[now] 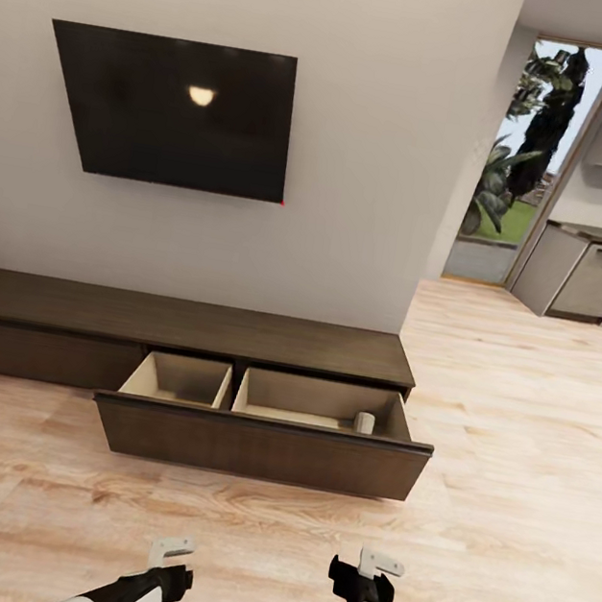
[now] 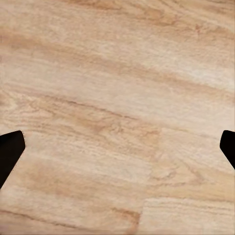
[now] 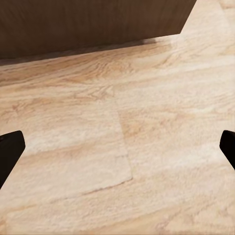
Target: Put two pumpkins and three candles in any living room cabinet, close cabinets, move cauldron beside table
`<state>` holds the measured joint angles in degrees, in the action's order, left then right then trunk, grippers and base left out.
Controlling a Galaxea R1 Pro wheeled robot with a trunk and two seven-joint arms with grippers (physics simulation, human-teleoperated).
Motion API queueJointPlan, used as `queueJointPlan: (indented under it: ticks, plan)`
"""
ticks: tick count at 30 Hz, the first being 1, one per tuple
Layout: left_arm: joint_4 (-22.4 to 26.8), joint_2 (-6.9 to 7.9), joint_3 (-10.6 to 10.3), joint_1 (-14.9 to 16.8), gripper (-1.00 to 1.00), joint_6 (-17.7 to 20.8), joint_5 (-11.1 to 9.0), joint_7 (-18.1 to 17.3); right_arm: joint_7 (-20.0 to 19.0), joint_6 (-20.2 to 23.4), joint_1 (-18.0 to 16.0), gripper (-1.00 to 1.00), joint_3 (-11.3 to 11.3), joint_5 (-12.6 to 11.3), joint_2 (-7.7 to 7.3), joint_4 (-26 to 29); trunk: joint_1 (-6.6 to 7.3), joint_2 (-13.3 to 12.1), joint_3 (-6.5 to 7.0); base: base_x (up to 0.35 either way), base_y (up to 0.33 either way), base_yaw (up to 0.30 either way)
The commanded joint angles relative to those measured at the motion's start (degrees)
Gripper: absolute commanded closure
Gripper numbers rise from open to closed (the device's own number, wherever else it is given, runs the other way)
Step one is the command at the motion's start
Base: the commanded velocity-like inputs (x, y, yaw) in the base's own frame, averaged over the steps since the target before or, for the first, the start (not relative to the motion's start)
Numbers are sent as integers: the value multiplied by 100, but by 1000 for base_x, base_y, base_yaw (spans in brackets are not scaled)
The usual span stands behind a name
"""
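Note:
The long dark-brown cabinet stands against the grey wall, its wide right drawer pulled out. The drawer has two pale compartments. A short stubby candle stands in the right one, near its right end; the left compartment looks bare. My left gripper and right gripper hang low over the plank floor, in front of the drawer and apart from it. Both are open, fingertips spread wide with only floor between. The drawer's dark front lies ahead of the right gripper. Pumpkins and cauldron are out of view.
A black TV hangs on the wall above the cabinet. To the right, the floor runs on toward a glass door and a kitchen counter. Light wood floor spreads between me and the drawer.

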<state>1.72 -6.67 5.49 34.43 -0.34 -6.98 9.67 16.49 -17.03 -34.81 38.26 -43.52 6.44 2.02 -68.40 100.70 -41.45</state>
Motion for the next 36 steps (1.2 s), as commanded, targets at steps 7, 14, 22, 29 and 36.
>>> queueJointPlan:
  ticks: [7, 14, 22, 29, 36]
  plan:
    - [-37, 9, 37, 2, -100, -26, -28, 9, 21, -77, 17, -100, 50, -43, 7, 0, -154, 284, -67, 0, 0, 0]
    - [-40, -6, 35, 2, -100, -34, -29, 9, 22, -81, 18, -100, 44, -48, 7, 0, -308, 565, -128, 0, 0, 0]
    - [332, -14, 34, 2, -100, -17, -31, 42, 32, -76, 18, -100, 46, -26, 11, 99, -483, 886, -221, 0, 0, 0]
    - [2579, -226, 32, 2, -100, 1467, -29, 181, 694, 113, -15, -100, 36, 11, -79, 1168, -637, 1167, -340, 0, 0, 0]
    - [2804, -244, 61, 2, -100, 1728, -29, 146, 907, 363, -25, -100, 35, -23, -269, 1492, -791, 1448, -465, 0, 0, 0]
